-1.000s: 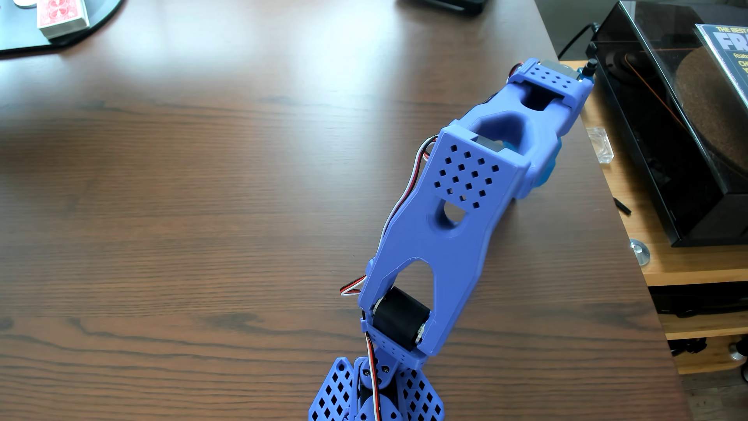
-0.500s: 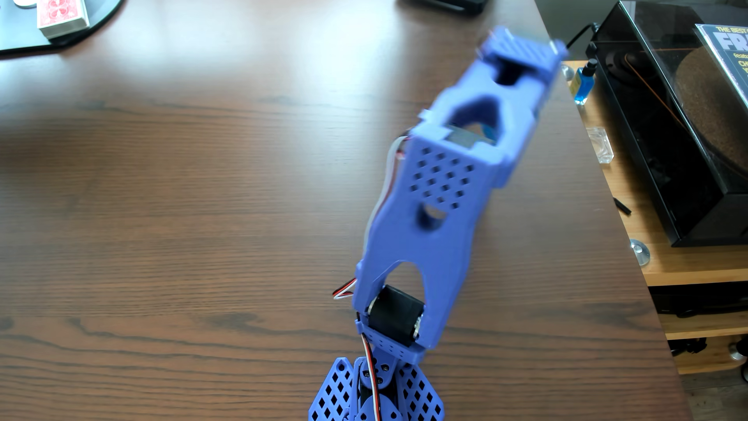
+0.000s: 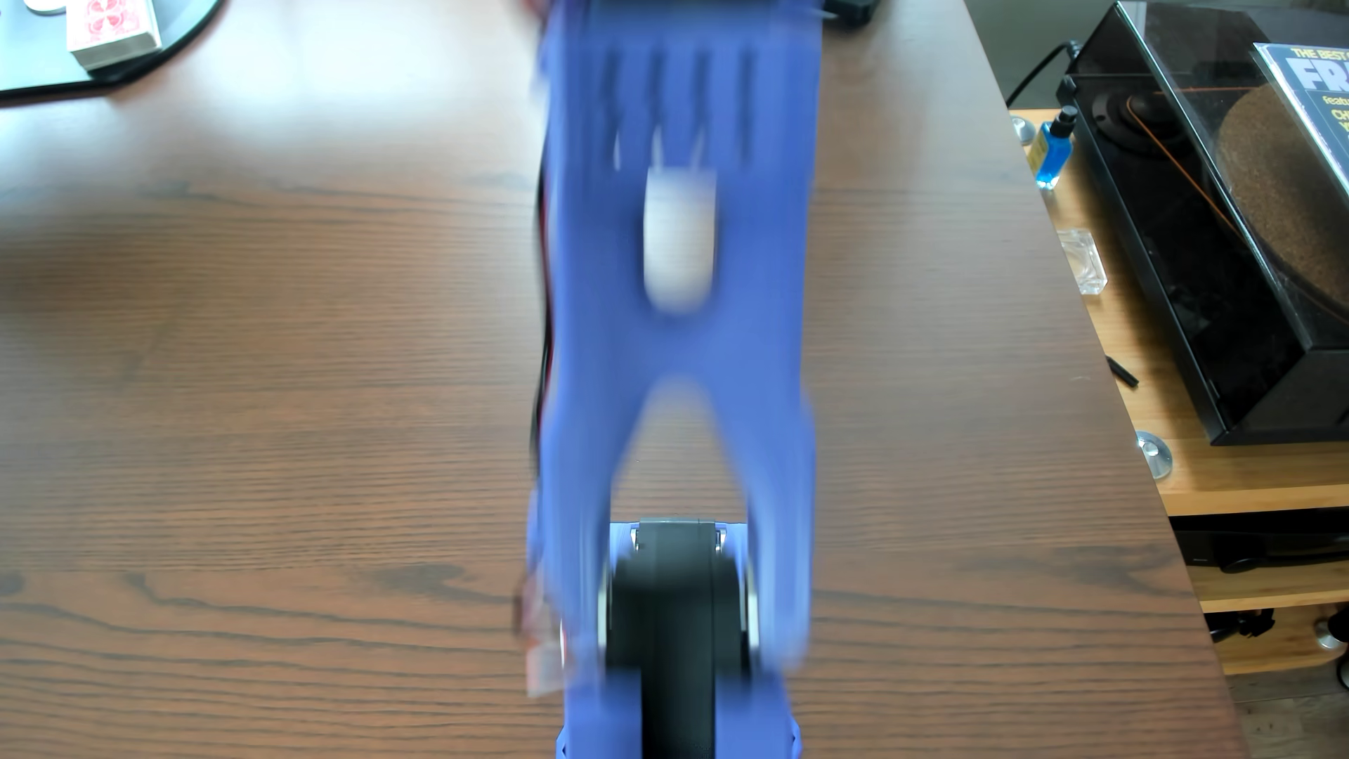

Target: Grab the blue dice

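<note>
The blue dice does not show anywhere in the other view; it is hidden or out of frame. The blue plastic arm (image 3: 679, 379) runs up the middle of the picture from its base at the bottom edge to the top edge, and it is smeared by motion blur. A black motor (image 3: 675, 606) sits at its lower joint. The gripper itself lies beyond the top edge and its jaws do not show.
The brown wooden table (image 3: 292, 438) fills the view. A card box (image 3: 113, 29) lies on a black mat at the top left. To the right, off the table, stand a small bottle of blue liquid (image 3: 1051, 149), a glass piece (image 3: 1080, 259) and a black turntable (image 3: 1241, 241).
</note>
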